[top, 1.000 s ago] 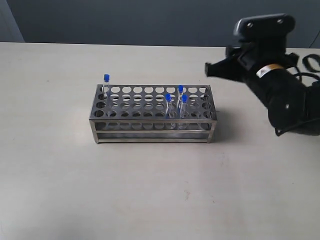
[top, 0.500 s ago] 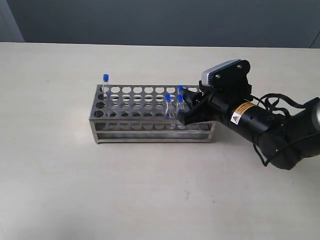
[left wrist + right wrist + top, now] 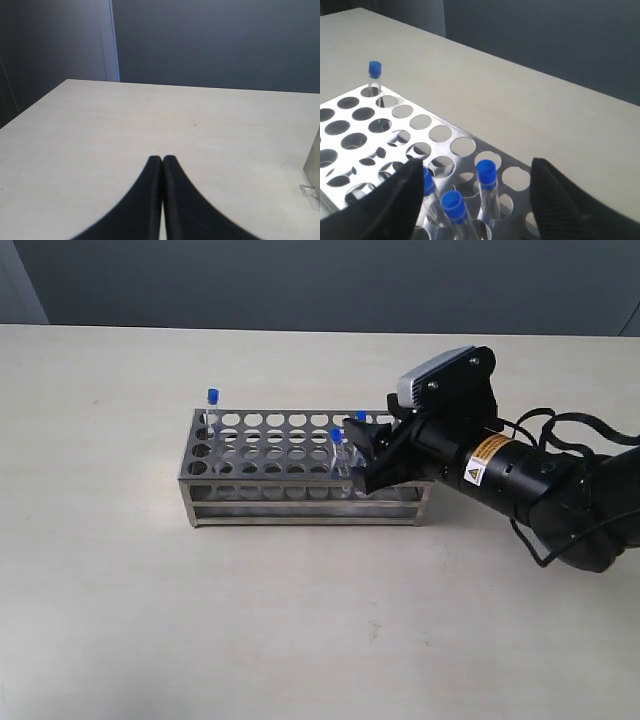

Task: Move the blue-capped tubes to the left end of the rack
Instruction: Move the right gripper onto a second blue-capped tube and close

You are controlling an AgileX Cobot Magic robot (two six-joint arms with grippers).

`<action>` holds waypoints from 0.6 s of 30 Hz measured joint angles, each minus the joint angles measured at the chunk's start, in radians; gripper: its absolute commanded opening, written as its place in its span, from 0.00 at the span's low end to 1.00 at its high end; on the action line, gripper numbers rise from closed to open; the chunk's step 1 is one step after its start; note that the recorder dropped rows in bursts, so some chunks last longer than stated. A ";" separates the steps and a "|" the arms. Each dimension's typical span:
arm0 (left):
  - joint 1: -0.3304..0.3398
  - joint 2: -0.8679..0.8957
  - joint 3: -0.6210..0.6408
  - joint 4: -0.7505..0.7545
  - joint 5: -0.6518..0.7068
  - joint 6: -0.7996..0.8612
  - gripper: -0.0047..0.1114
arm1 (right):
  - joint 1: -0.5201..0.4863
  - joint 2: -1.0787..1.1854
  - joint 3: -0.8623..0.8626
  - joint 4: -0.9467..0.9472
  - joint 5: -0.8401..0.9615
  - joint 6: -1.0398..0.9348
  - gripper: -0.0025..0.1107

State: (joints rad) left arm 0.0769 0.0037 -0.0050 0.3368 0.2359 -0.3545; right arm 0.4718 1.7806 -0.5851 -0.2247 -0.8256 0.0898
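The shiny metal rack [image 3: 262, 446] stands mid-table. One blue-capped tube [image 3: 213, 398] sits in its far left corner hole. Two more caps [image 3: 336, 435] [image 3: 360, 416] show near the right end; a third there is behind my right gripper [image 3: 362, 455]. That gripper hangs open over the rack's right part. In the right wrist view, three tubes stand between its fingers [image 3: 395, 205]: a middle tube [image 3: 486, 172], a nearer tube [image 3: 452, 202] and one [image 3: 428, 182] partly behind a finger, none of them gripped. The corner tube [image 3: 375, 69] stands far across the rack [image 3: 480, 144]. My left gripper [image 3: 162, 160] is shut on nothing, above bare table.
The pale table [image 3: 300, 620] runs wide around the rack, with a dark wall behind. A pale grey upright edge [image 3: 314, 155] and a small clear piece [image 3: 310, 192] show at the side of the left wrist view. The right arm's cables [image 3: 560, 430] trail to the right.
My right arm came down from the upper right to the rack's right end, then edged slightly left. Its open fingers now straddle the tubes there, hiding one cap in the exterior view.
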 measured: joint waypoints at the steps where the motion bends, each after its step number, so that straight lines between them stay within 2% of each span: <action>1: 0.000 0.000 0.000 0.000 0.000 0.000 0.04 | 0.000 0.006 0.000 -0.001 0.000 0.004 0.55; 6: 0.000 0.000 0.000 0.000 0.000 0.000 0.04 | 0.000 0.059 0.000 -0.006 0.001 0.012 0.54; 8: 0.000 0.000 0.000 0.000 0.000 0.000 0.04 | 0.000 0.078 0.000 -0.006 -0.002 0.012 0.51; 13: 0.000 0.000 0.000 0.000 0.000 0.000 0.04 | 0.000 0.096 0.000 -0.006 -0.044 0.017 0.27; 16: 0.000 0.000 0.000 0.000 0.000 0.000 0.04 | 0.000 0.096 0.000 0.004 -0.052 0.017 0.03; 18: 0.000 0.000 0.000 0.000 0.000 0.000 0.04 | 0.000 0.096 0.000 0.006 -0.053 0.023 0.01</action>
State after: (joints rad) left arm 0.0769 0.0037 -0.0050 0.3368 0.2359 -0.3545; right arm 0.4718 1.8767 -0.5851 -0.2184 -0.8788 0.1125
